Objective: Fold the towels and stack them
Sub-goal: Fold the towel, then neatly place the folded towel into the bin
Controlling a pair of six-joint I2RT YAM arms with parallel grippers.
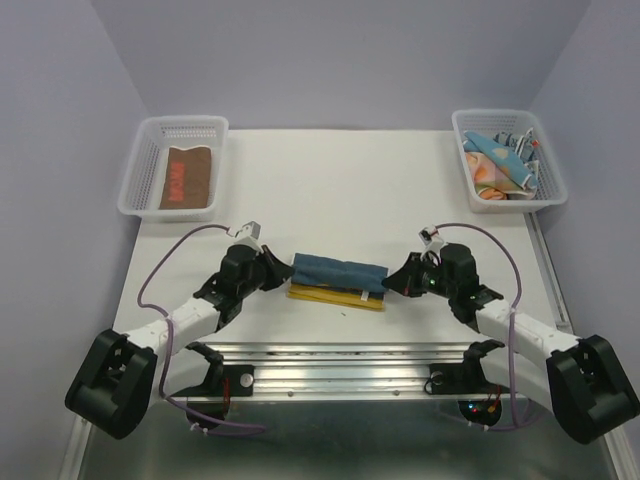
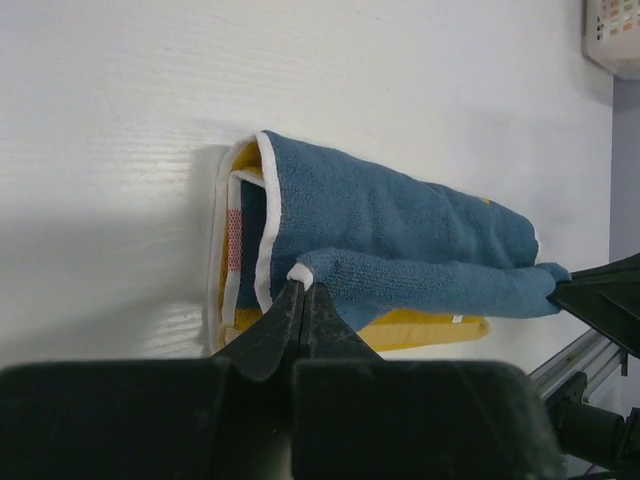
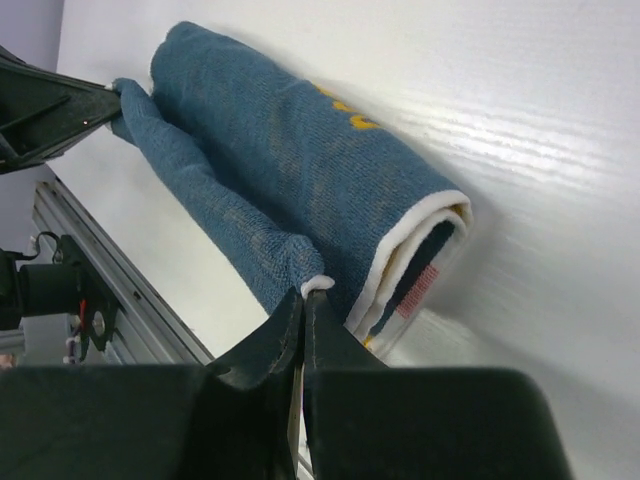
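Between the two arms, at the near middle of the table (image 1: 330,180), the blue towel (image 1: 338,272) is lying as a long folded bundle, its long axis running left to right, straight from one gripper to the other. The left gripper (image 2: 300,287) is pinching the near left corner, jaws closed on the white hem; the right gripper (image 3: 306,293) is doing the same at the near right corner. Each arm is sitting at its own end, neither nearer, and the held near edge is running between them, raised slightly off the rest. Under the blue, a yellow layer (image 1: 335,296) is showing along the near side; whether it is a second towel I cannot tell. A fold is likely finished: the held edge is calling for both arms to be letting go. Well apart, a brown towel (image 1: 187,178) is resting in the left basket (image 1: 135,185), and patterned towels (image 1: 505,160) are lying in the right basket (image 1: 552,178)
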